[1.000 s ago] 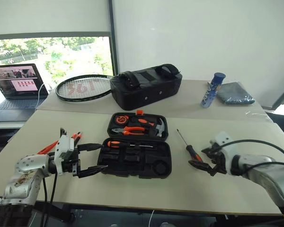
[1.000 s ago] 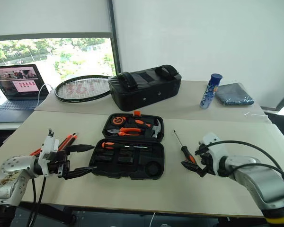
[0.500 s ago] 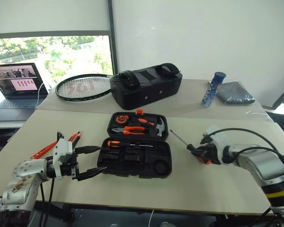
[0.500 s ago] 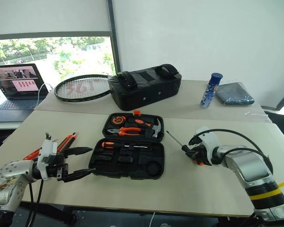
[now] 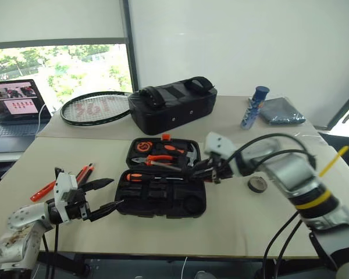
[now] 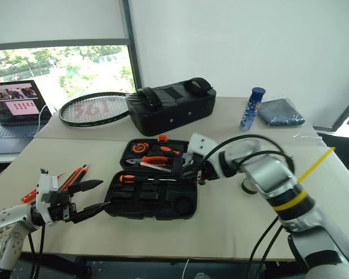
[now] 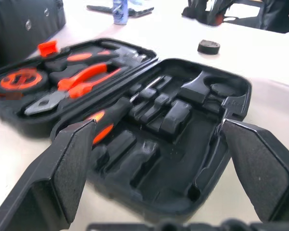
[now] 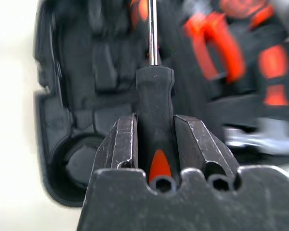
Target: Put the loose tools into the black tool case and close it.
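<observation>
The black tool case (image 5: 162, 177) lies open on the table (image 5: 232, 226), lid half to the far side, tray half to the near side. All positions below are given relative to this case.

Right gripper (image 8: 154, 139): closed on a black-and-orange screwdriver (image 8: 154, 103). The handle sits between the two fingers (image 8: 119, 144); the metal shaft extends past the fingertips. In the head views the right gripper (image 5: 208, 172) hangs over the case's right edge, near the hinge line between the two halves, with the shaft reaching in over the case interior.

Left gripper (image 5: 107, 195): jaws wide apart, holding nothing. It is level with the tray half and just off the case's near left corner, fingertips directed at the case. In the left wrist view the two pads (image 7: 72, 168) frame the tray's moulded slots, and a second black-and-orange screwdriver (image 7: 111, 118) lies seated in the tray.

Other loose tools:
- Small dark tape roll (image 5: 256, 184): on the table, right of the case, apart from it.
- Orange-black utility knife (image 5: 86, 172) and thin red-orange screwdriver (image 5: 43, 190): on the table, left of the case, beyond the left gripper.

Orange-handled pliers (image 5: 154, 159) occupy the lid half.
</observation>
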Controlling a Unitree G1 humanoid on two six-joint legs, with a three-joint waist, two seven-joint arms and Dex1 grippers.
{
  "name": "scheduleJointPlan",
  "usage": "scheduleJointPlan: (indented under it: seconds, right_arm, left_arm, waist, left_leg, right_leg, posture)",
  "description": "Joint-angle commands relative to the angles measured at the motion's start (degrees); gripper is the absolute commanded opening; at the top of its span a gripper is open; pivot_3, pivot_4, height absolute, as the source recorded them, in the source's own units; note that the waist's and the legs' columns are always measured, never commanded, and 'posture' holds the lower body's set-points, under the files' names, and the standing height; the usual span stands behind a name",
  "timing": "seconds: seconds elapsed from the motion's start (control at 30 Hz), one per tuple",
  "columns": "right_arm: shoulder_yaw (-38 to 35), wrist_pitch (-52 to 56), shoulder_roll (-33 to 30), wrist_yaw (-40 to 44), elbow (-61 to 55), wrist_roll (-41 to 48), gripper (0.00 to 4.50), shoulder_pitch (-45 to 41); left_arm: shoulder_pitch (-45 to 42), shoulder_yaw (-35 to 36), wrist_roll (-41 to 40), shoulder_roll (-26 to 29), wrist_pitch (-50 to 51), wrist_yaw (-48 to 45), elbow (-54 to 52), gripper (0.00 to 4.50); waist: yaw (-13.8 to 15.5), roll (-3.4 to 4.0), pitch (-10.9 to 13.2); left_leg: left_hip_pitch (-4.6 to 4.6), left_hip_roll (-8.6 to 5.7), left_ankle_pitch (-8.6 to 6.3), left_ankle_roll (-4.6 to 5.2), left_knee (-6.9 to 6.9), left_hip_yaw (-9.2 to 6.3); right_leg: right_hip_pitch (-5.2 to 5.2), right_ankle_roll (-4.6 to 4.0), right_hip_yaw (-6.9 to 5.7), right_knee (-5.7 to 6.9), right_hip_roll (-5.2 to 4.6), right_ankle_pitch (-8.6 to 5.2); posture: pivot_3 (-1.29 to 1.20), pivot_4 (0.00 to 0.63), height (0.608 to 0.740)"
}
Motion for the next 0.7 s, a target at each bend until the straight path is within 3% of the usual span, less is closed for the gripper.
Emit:
scheduleJointPlan:
  seconds: [0.03,0.7]
  right_arm:
    - [3.3,0.0,1.2,1.6,1.7,-4.3,0.85,-2.3]
    - [5.5,-3.2,10.8,4.1,13.3,-12.6,0.85,-4.3]
  left_arm:
    - [0.9,1.8,-0.6,0.5,-0.9,0.4,-1.8,4.50]
    - [4.9,2.9,-1.1,0.4,-0.4,2.5,-5.7,4.50]
  waist:
    - [0.6,0.01,0.0]
    - [-0.7,-0.07,0.0]
  left_leg:
    - [-0.06,0.00,0.00,0.00,0.02,-0.03]
    - [0.62,0.09,0.05,-0.06,0.02,0.06]
  right_leg:
    - [-0.04,0.00,-0.03,-0.01,-0.02,0.00]
    - [0.23,-0.22,-0.08,0.35,0.11,0.09]
  posture:
    - [0.00,0.150,0.740]
    - [0.00,0.150,0.740]
